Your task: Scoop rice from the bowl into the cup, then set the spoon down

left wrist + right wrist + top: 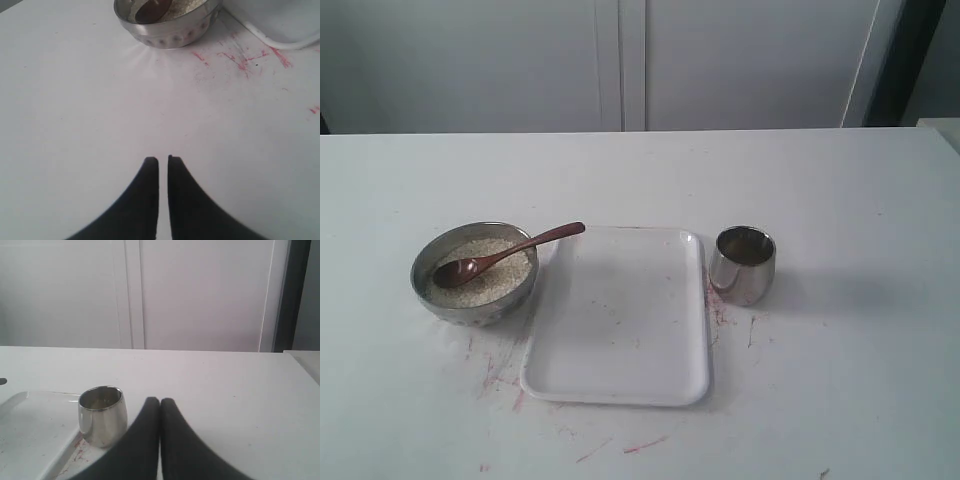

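Observation:
The steel bowl (475, 274) stands at the table's left, holding a heap of pale rice (500, 272). The brown wooden spoon (505, 253) lies in it, head on the rice, handle resting over the rim toward the tray. The shiny cup (742, 264) stands right of the tray. Neither gripper shows in the exterior view. My left gripper (163, 160) hovers over bare table short of the bowl (167, 22), its jaws almost together with nothing between them. My right gripper (160, 401) is shut and empty, well short of the cup (102, 415).
A white rectangular tray (617, 315) lies between bowl and cup. Red scratch marks (500, 375) streak the table around the tray and bowl. White cabinet doors (620, 60) stand behind the table's far edge.

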Tool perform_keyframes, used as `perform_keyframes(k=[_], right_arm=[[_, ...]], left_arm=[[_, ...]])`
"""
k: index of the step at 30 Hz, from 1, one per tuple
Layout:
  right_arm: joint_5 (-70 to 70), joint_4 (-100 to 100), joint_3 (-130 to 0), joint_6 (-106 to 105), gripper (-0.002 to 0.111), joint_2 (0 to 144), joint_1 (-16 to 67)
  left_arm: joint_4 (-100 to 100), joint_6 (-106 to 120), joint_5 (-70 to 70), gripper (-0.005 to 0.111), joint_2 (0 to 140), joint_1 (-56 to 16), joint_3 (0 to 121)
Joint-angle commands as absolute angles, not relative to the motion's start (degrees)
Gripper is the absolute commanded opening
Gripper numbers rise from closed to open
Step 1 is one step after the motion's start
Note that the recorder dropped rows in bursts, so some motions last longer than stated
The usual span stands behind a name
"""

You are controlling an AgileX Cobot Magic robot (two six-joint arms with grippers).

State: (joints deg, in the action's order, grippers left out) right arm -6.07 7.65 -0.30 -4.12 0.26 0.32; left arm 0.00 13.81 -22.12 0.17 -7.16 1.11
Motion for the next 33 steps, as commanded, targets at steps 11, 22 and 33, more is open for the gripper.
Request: perform_keyframes(k=[11, 22, 33], right_arm=[[-6.18, 7.61, 0.0, -4.04, 0.0, 0.0, 0.2], [-6.18, 7.61, 0.0, -4.04, 0.0, 0.0, 0.2], [-6.18, 7.61, 0.0, -4.04, 0.0, 0.0, 1.08]], left_arm=[[0.0, 13.47, -24.48, 0.014, 0.0, -7.56, 0.58], [0.0, 13.47, -24.48, 0.014, 0.0, -7.56, 0.58], [0.0, 13.47, -24.48, 0.014, 0.0, -7.56, 0.58]])
